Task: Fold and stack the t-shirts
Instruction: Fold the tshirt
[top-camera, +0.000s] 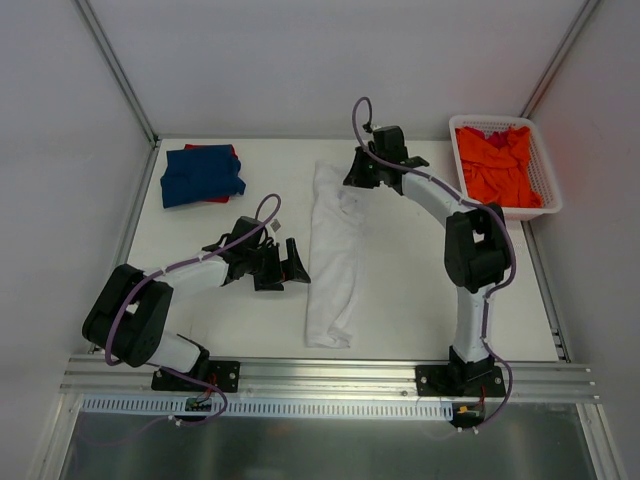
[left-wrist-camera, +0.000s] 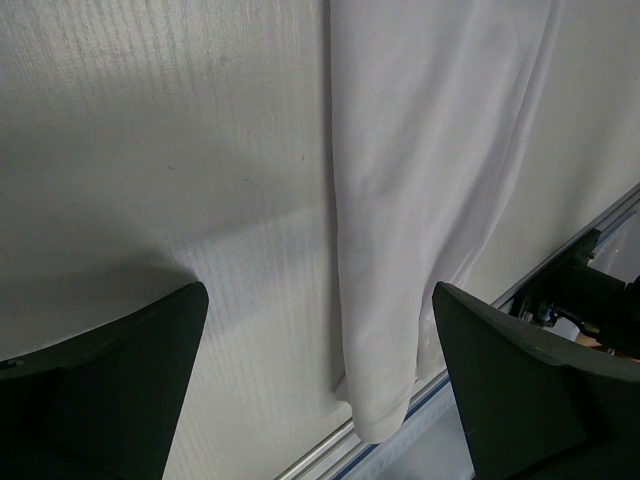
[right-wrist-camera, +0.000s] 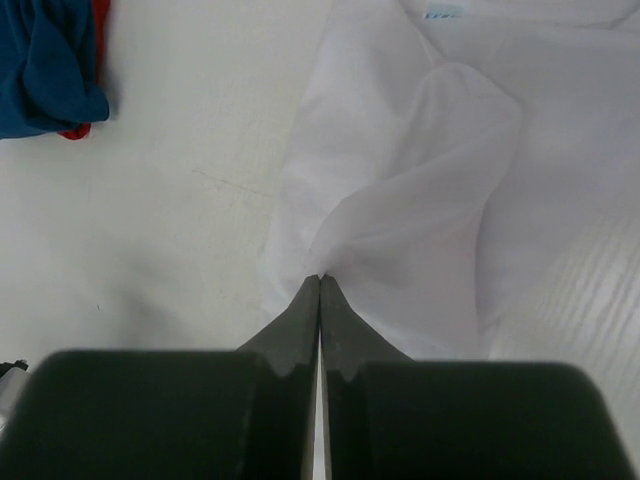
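R gripper (right-wrist-camera: 320, 278) pinched shut on a fold of white t-shirt (top-camera: 335, 250), near its far end. L gripper (top-camera: 295, 262) wide open, holding nothing, just beside shirt's left edge. Shirt lies as long strip mid desk (top-camera: 420, 290). Dark blue t-shirt (top-camera: 200, 172) on red t-shirt (top-camera: 228, 149), far-left corner. Orange t-shirt (top-camera: 495, 165) in basket (top-camera: 550, 196), far-right corner.

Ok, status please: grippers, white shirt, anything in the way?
Left gripper open, beside white t-shirt. Right gripper shut on its far end. Nothing blocking.

Soft white cloth t-shirt (top-camera: 335, 260) lies as a long strip, twelve to six. At ten, folded dark blue t-shirt (top-camera: 200, 172) covers red t-shirt (right-wrist-camera: 99, 30); orange t-shirt (top-camera: 495, 165) crumpled at two.
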